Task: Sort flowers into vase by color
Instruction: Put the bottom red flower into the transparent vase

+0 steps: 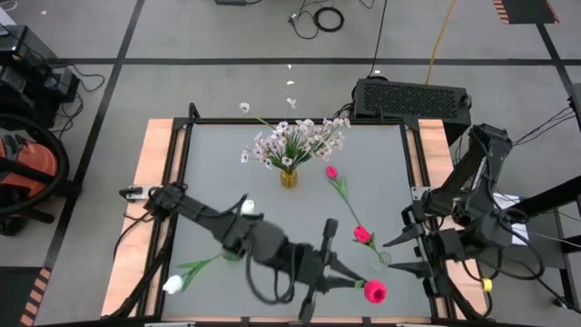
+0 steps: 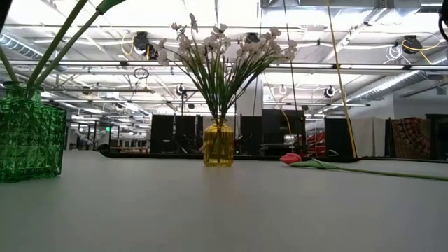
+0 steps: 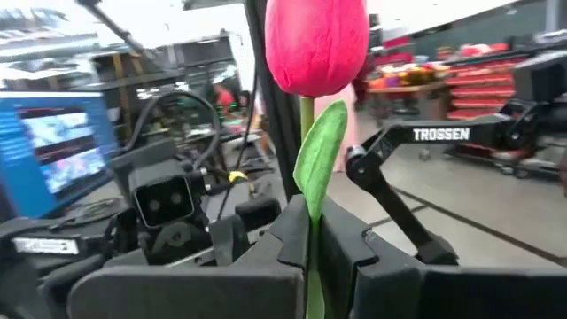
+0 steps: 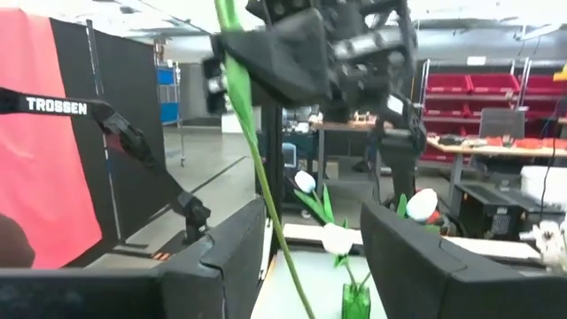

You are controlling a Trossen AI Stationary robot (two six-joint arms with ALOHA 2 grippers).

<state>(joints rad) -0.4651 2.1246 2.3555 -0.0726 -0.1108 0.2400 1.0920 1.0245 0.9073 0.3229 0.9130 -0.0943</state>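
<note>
Grey desk (image 1: pixel 218 173) under my arms: the yellow vase (image 1: pixel 289 177) already holds the pale sprays (image 1: pixel 295 138), and white tulips (image 1: pixel 247 207) stand in the green vase (image 2: pixel 28 140) beside my left arm. I judge the job over half done. My left hand (image 1: pixel 349 280) is clamped on a pink tulip's (image 1: pixel 374 292) stem, lifted near the desk's front edge. One more pink tulip lies flat on the desk; another stands in a clear vase. My right hand (image 1: pixel 399 252) waits alongside, fingers spread.
</note>
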